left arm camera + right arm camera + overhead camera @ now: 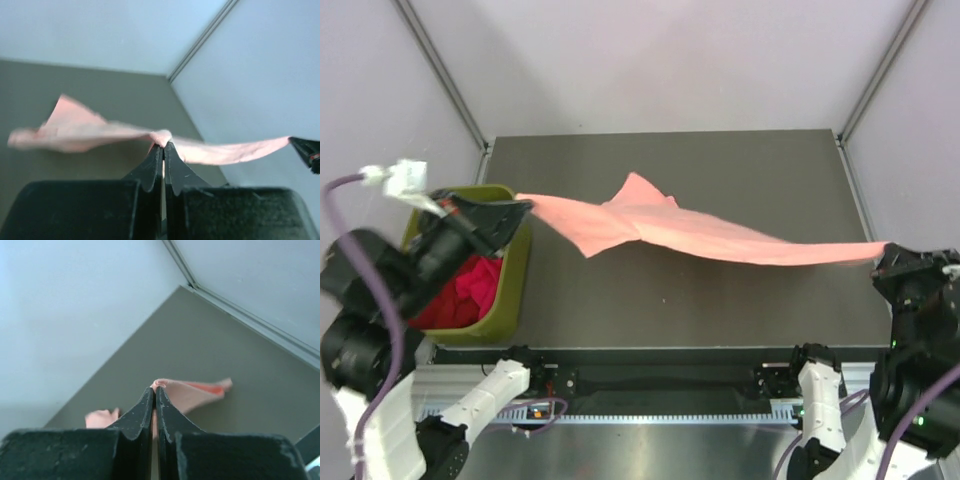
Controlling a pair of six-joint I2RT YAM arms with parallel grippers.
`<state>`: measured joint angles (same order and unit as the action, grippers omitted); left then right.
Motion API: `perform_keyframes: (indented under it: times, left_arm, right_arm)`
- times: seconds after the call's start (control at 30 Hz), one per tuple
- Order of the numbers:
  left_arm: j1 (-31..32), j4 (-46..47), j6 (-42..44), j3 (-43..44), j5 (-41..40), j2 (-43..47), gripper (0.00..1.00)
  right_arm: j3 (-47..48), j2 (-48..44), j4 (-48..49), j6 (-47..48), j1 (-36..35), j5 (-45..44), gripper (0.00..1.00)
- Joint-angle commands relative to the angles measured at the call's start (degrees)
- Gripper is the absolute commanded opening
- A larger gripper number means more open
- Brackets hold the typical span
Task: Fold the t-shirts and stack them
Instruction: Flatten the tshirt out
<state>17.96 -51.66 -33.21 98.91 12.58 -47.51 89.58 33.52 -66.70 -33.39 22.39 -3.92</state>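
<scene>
Soft salmon t-shirt (690, 232) hangs stretched, seemingly twisted.

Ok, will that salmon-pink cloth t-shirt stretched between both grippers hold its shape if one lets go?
Probably not: the salmon-pink cloth t-shirt droops and creases between left gripper and right gripper, so it looks floppy. Likely light too: two small pinches carry it.

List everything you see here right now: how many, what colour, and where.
t-shirt: one, salmon-pink, stretched in the air over the table between both grippers
bundled cloth: count unclear, red and magenta, inside the bin
bin: one, olive-green, table's left edge
table: one, dark grey, beneath it all
left gripper: one, black, shut on the t-shirt's left end, above the bin
right gripper: one, black, shut on the t-shirt's right end, near the table's right edge
</scene>
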Motion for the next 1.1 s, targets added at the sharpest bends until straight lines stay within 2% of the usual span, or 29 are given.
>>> perform_keyframes:
  times: [0.0,0.13,0.27,0.3,0.37,0.4,0.47,0.53,0.57,0.6,0.63,0.67,0.7,0.73,0.77,0.8,0.83,0.87,0.93,1.03,1.07]
  left_arm:
    - [-0.03,-4.93,-1.60,7.51,-1.85,-0.13,0.00]
    - [0.06,-4.68,1.65,8.67,-7.12,-3.02,0.00]
    - [0.06,6.09,4.29,-1.32,-8.80,-7.68,0.00]
    - [-0.02,8.65,4.47,-2.57,-9.67,-10.73,0.00]
    - [-0.02,13.75,5.52,-4.77,-10.55,-14.35,0.00]
    - [-0.03,19.35,6.05,-4.78,-12.04,-18.46,0.00]
    - [-0.03,25.17,8.77,-4.08,-16.95,-22.87,0.00]
    - [-0.46,31.60,10.36,-2.34,-23.35,-30.60,0.00]
    - [-2.29,32.58,10.36,2.38,-23.65,-33.76,0.00]
    - [-3.27,33.02,9.92,5.47,-23.39,-39.88,0.00]
    - [-5.45,32.33,7.92,9.24,-20.87,-42.90,0.00]
    - [-6.17,31.97,6.86,17.20,-19.27,-45.72,0.00]
    - [-6.44,31.54,5.97,21.11,-18.39,-49.75,0.00]
    - [-6.70,31.01,5.01,25.06,-17.60,-51.35,0.00]
    - [-6.79,30.66,4.91,32.58,-15.67,-53.81,0.00]
    - [-6.79,30.04,4.65,36.23,-14.96,-54.61,0.00]
    - [-6.79,29.86,4.21,39.22,-14.08,-55.14,0.00]
    - [-6.79,30.38,4.12,42.64,-12.85,-54.28,0.00]
    - [-6.88,32.57,3.94,41.46,-11.54,-51.21,0.00]
    - [-6.88,35.22,3.94,32.51,-9.59,-42.69,0.00]
    - [-6.88,35.48,3.94,26.13,-9.16,-37.62,0.00]
  right_arm:
    - [5.85,0.32,-5.29,-3.70,0.02,-0.21,0.00]
    - [3.86,3.12,0.15,-5.37,0.02,3.65,0.00]
    - [-5.71,9.87,12.79,-6.51,0.02,12.77,0.00]
    - [-8.95,11.55,19.87,-6.78,0.02,13.76,0.00]
    - [-11.35,15.68,27.63,-7.04,-0.15,16.91,0.00]
    - [-11.18,20.92,30.72,-7.04,-0.85,17.80,0.00]
    - [-8.39,27.36,37.06,-6.08,-2.34,19.04,0.00]
    - [0.47,38.16,38.83,-2.94,-6.47,18.08,0.00]
    - [4.51,42.03,38.31,-1.87,-7.96,16.77,0.00]
    - [13.25,49.81,37.35,-0.90,-9.98,16.49,0.00]
    - [17.86,53.63,36.47,-0.54,-10.52,16.67,0.00]
    - [22.52,57.32,34.72,-0.89,-10.79,18.06,0.00]
    - [31.53,63.28,34.01,-1.15,-10.79,18.42,0.00]
    - [35.71,65.86,33.39,-1.76,-10.79,18.60,0.00]
    - [39.67,69.71,32.43,-2.03,-10.79,18.25,0.00]
    - [46.75,71.23,32.07,-2.12,-10.70,18.25,0.00]
    - [49.78,72.29,31.81,-2.21,-10.53,18.16,0.00]
    - [51.73,72.91,31.80,-2.04,-10.35,17.20,0.00]
    - [50.88,70.73,33.20,-0.29,-10.35,15.10,0.00]
    - [41.32,63.88,35.84,3.31,-10.35,12.54,0.00]
    - [38.42,60.12,36.19,4.20,-10.35,11.23,0.00]
